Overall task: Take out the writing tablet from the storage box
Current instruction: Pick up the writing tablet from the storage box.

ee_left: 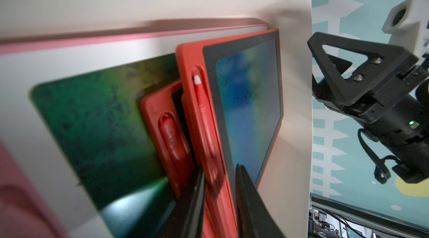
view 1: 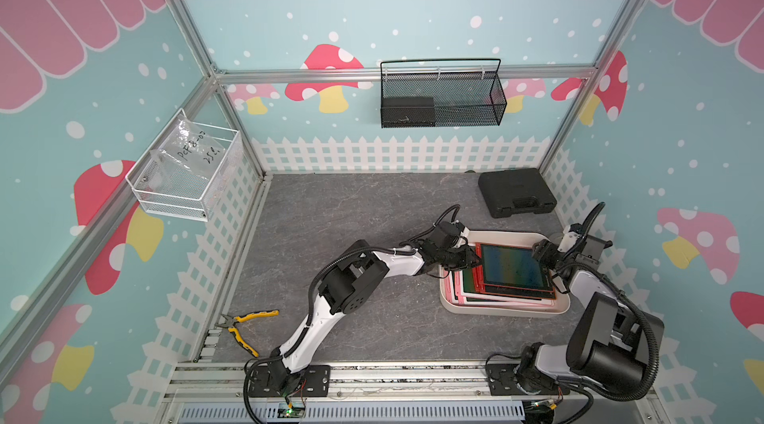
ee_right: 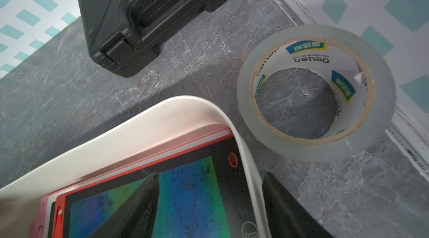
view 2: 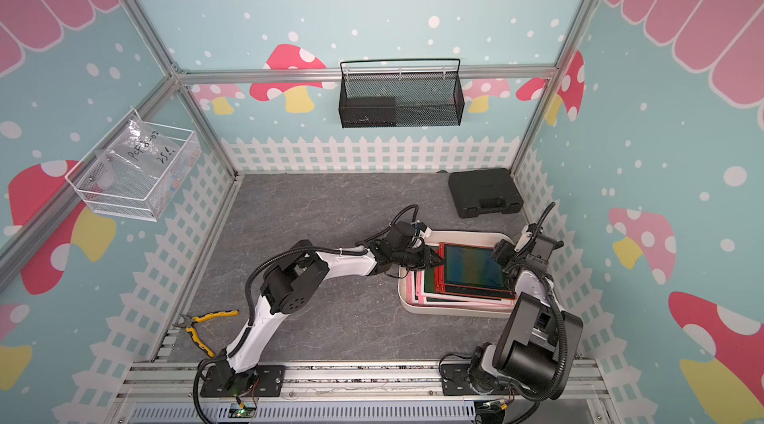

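Observation:
The cream-white storage box (view 1: pixel 496 311) (view 2: pixel 454 310) sits at the right of the floor and holds a stack of tablets. The top writing tablet (view 1: pixel 514 267) (view 2: pixel 473 267) (ee_left: pixel 248 99) has a red frame, a dark blue-green screen and a red pen in a side slot. My left gripper (view 1: pixel 475 260) (ee_left: pixel 220 202) is part open around its red left edge, one finger under it and one over the screen. My right gripper (view 1: pixel 545 264) (ee_right: pixel 209 202) is open and straddles the box's right wall (ee_right: pixel 246 162), with one finger over the screen and one outside.
Under the top tablet lie another red tablet (ee_left: pixel 162 118), a white-framed one with a green screen (ee_left: pixel 99 120) and pink ones. A tape roll (ee_right: pixel 315 90) stands by the box's corner. A black case (view 1: pixel 516 192) lies behind it. Yellow pliers (view 1: pixel 244 327) lie front left. Wire baskets (view 1: pixel 442 97) (view 1: pixel 186 173) hang on the walls.

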You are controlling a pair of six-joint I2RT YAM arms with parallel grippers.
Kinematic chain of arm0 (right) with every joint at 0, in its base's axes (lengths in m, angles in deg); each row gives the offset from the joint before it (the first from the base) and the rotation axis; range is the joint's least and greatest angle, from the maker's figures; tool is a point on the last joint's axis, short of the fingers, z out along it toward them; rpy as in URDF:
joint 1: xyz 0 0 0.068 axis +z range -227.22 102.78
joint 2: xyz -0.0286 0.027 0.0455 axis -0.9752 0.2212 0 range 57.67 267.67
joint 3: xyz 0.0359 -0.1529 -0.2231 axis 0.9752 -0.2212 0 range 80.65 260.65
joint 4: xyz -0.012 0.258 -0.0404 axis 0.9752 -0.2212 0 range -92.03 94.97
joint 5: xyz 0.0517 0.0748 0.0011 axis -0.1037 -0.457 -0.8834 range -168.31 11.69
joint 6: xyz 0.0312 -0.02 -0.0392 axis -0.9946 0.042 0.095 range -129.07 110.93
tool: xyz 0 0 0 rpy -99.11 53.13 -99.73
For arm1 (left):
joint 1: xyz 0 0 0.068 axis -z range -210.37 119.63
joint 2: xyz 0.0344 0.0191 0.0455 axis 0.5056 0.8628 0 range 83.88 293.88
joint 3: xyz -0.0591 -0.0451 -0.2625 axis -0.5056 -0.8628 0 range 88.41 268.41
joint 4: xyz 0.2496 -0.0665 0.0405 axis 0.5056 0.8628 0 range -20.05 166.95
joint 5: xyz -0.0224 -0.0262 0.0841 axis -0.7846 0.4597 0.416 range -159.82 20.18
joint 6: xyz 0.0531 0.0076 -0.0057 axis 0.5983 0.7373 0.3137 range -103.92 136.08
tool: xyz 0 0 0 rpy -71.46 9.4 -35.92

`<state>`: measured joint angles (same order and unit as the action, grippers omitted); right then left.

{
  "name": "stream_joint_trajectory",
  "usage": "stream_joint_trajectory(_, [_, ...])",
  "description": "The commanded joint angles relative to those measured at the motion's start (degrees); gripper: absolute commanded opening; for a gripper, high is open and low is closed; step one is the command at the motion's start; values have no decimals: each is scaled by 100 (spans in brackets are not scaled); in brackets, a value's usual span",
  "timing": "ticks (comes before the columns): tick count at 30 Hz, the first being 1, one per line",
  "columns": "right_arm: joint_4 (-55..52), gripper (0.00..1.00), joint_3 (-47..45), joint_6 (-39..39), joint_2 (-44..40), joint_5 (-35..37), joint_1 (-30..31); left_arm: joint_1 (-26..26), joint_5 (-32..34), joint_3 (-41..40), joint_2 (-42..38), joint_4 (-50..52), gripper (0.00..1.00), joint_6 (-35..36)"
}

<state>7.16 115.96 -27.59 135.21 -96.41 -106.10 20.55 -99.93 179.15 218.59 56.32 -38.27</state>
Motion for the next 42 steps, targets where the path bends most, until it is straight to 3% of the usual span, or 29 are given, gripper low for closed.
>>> stream_joint_trajectory(1, [-703,72,-234,-305,16,-966,191,270,-581,102,101,-1223,28,-182])
stream_joint_trajectory(5, [-682,72,-237,-302,50,-995,194,270,-548,88,85,-1208,31,-148])
stream_joint_trajectory(13, [-668,70,-226,-301,68,-1015,198,279,-971,-4,163,-2097,28,-386])
stream_joint_trajectory(28, [-662,69,-210,-293,45,-1006,191,241,-718,-29,139,-1545,29,-200])
stream_joint_trajectory(32, [-685,69,-193,-297,-28,-910,196,226,-581,-18,19,-1072,28,-44])
stream_joint_trajectory(42, [-947,75,-86,-258,-541,-553,186,208,84,102,-305,555,10,795])
